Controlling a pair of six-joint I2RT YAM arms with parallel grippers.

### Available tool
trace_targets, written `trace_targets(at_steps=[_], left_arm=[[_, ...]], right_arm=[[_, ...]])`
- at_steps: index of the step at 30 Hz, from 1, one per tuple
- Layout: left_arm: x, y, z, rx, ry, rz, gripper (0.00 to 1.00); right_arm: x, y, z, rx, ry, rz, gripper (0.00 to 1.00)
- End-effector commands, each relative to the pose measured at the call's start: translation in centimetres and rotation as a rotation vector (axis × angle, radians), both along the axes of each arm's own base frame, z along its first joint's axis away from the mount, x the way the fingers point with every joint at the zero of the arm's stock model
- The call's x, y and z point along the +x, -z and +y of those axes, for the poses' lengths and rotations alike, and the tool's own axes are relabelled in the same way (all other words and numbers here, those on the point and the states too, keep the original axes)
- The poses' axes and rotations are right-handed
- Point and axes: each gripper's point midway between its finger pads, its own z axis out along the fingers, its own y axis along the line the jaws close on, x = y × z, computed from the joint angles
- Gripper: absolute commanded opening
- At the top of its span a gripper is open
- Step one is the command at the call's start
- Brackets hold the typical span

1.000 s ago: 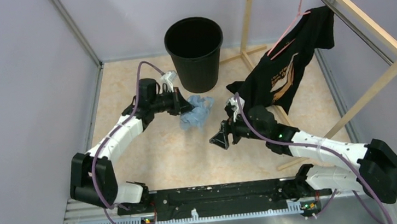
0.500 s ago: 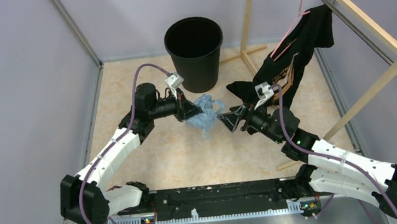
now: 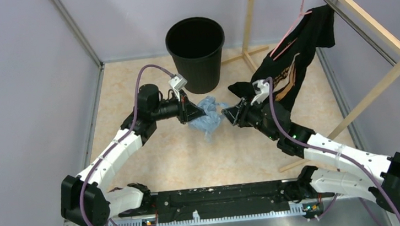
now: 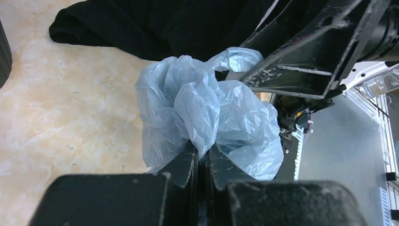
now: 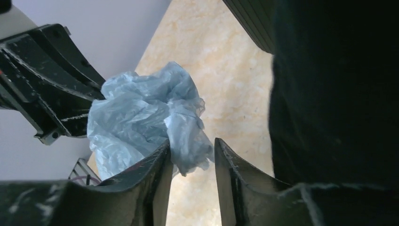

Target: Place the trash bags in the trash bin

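Black metal base rail (image 3: 222, 195) runs along the bottom edge of the overhead view. Two white-and-black arms reach up from it toward mid-frame, over the beige marbled tabletop (image 3: 190, 152).

At the centre, a crumpled pale-blue plastic trash bag (image 3: 208, 119) sits between the two grippers. The left gripper (image 3: 200, 113) comes in from the left of the frame. Its wrist view shows its fingers (image 4: 184, 165) clenched tight on a fold of the bag.

The right gripper (image 3: 231, 113) meets the bag from the right. In its wrist view the jaws stand apart around a hanging lobe of plastic. One finger (image 5: 157, 162) lies against the lobe and a gap shows beside the other, so nothing is clamped there.

Farther up, at upper centre, the round black plastic trash bin (image 3: 199, 71) stands upright, mouth open, apart from the bag.

At upper right, a black t-shirt (image 3: 288, 74) hangs on a pink hanger (image 3: 294, 23) from a light wooden rack (image 3: 365, 14). Its lower edge droops just behind the right gripper.
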Motion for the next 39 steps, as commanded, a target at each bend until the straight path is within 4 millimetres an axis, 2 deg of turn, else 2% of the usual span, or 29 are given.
trace_targets(at_steps=[1, 3, 7, 9, 11, 15, 18, 19, 23, 27, 32, 36, 39], left_arm=[[-0.4, -0.8, -0.6, -0.021, 0.050, -0.073, 0.00], [-0.7, -1.0, -0.7, -0.024, 0.064, -0.081, 0.00], [-0.7, -1.2, -0.6, -0.021, 0.054, -0.100, 0.02], [-0.8, -1.5, -0.5, -0.022, 0.052, -0.112, 0.14], [-1.2, -2.1, -0.5, -0.028, 0.064, -0.134, 0.34], [-0.4, -2.9, 0.6, -0.012, -0.036, -0.195, 0.69], [-0.4, -3.6, 1.2, -0.022, -0.077, -0.245, 0.92], [-0.5, -3.7, 1.3, -0.029, -0.080, -0.254, 0.97], [-0.6, -2.9, 0.8, -0.037, -0.054, -0.235, 0.99], [-1.0, -0.3, -1.1, 0.017, 0.027, -0.127, 0.99], [-2.9, 2.0, -3.6, 0.060, 0.140, -0.043, 0.99], [-4.4, 3.0, -4.7, 0.073, 0.205, -0.003, 0.99], [-4.7, 4.0, -5.1, 0.096, 0.221, 0.023, 0.99]], right_arm=[[0.1, -1.1, -0.3, 0.041, 0.011, -0.054, 0.27], [-0.1, -1.2, -0.7, 0.033, 0.007, -0.087, 0.00], [0.3, -1.0, -3.6, -0.043, 0.108, -0.117, 0.00], [0.2, -1.1, -5.4, -0.079, 0.157, -0.148, 0.00], [-0.2, -1.1, -6.2, -0.111, 0.160, -0.173, 0.00], [-1.3, -0.9, -6.7, -0.173, 0.104, -0.212, 0.00], [-1.8, -0.8, -6.9, -0.201, 0.080, -0.228, 0.00], [-2.0, -1.0, -6.8, -0.199, 0.066, -0.235, 0.00], [-2.9, -1.5, -5.4, -0.163, -0.022, -0.253, 0.00], [-3.2, -2.0, -4.3, -0.134, -0.067, -0.254, 0.00], [-3.3, -2.5, -3.0, -0.100, -0.111, -0.250, 0.00], [-3.4, -2.9, -2.2, -0.058, -0.131, -0.244, 0.00], [-3.4, -3.0, -1.7, -0.045, -0.149, -0.240, 0.00]])
